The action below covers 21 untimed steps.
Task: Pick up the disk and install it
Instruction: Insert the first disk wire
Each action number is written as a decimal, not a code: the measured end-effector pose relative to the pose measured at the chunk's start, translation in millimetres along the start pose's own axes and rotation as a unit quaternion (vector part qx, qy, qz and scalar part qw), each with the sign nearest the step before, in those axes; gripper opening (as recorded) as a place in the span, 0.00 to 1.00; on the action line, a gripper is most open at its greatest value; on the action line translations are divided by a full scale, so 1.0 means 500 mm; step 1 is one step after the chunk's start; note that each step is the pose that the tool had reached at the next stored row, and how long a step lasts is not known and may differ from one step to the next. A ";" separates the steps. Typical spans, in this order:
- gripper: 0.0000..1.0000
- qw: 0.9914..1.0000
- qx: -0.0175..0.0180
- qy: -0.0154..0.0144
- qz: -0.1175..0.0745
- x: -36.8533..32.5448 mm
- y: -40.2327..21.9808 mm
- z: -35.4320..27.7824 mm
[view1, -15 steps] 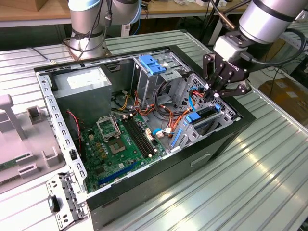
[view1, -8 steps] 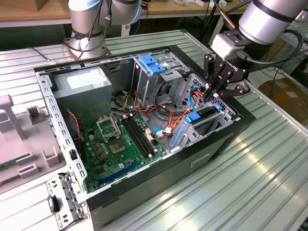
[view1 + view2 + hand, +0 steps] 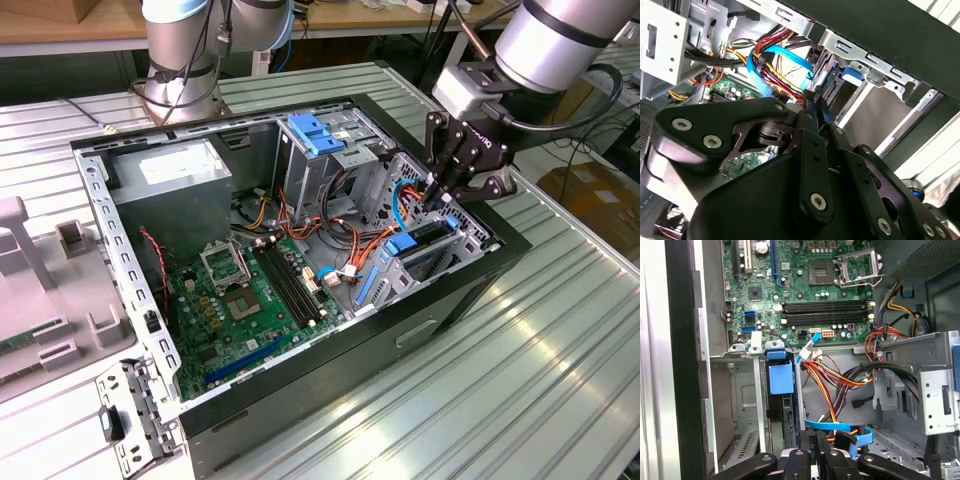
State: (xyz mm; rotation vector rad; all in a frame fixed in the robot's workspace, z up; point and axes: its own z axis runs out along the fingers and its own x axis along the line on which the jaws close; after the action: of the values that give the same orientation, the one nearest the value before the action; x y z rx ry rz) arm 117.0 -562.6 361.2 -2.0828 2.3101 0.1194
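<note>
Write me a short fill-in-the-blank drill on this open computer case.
1. The disk sits in side rails coloured ____.
2. The gripper hangs over the ____ case.
3. The motherboard circuit board is coloured ____.

Missing words: blue; computer; green

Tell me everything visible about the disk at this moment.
The disk stands on edge in the metal bay at the case's front corner, toward the exterior view's right. It shows a dark face edged by bright blue plastic rails, and in the first wrist view a blue tab at its end. The gripper sits directly over it, fingers drawn close together at its upper edge; whether they clamp it is unclear. Blue and orange cables run close beside it.
</note>
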 end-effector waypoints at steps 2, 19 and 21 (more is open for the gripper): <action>0.17 1.000 0.001 -0.001 0.014 0.000 0.000 0.000; 0.17 1.000 -0.002 0.001 -0.025 0.007 -0.001 0.006; 0.17 0.999 -0.003 0.001 -0.033 0.008 -0.003 0.008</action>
State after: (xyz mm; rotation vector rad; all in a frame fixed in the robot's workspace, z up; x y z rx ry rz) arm 117.9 -566.5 356.9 -2.1606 2.2413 0.1214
